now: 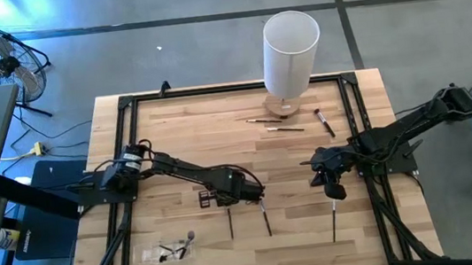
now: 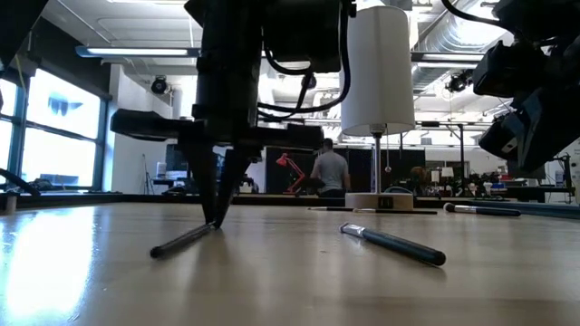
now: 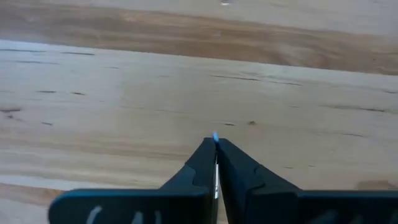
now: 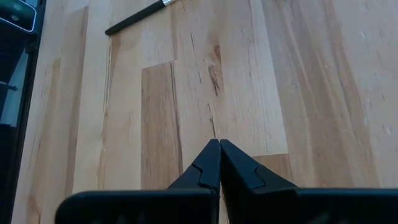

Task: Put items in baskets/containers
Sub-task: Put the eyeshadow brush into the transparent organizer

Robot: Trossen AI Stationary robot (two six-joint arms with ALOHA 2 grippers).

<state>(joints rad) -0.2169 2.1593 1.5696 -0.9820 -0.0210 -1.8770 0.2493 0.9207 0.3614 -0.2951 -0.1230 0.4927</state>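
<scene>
From above, the left gripper (image 1: 259, 198) sits low at the table's centre, jaws pinched on the top end of a brush (image 1: 266, 218) that runs toward six o'clock. A second brush (image 1: 230, 223) lies just beside it at three o'clock. The see-through tray (image 1: 171, 249) rests at seven o'clock near the front edge, a few dark pieces inside. The right gripper (image 1: 332, 189) hangs at three o'clock, jaws together, a brush (image 1: 334, 222) lying below it. More brushes (image 1: 324, 122) lie at one o'clock by the white cylinder (image 1: 290, 53).

At table level, the left gripper (image 2: 216, 220) touches down on the slanting brush (image 2: 184, 240); another brush (image 2: 395, 244) lies to its right.

Left wrist: fingers (image 3: 200, 163) clamp a thin sliver of brush (image 3: 215, 138).

Right wrist: the fingertips (image 4: 219, 163) meet over bare wood, one brush (image 4: 135, 17) far off.
</scene>
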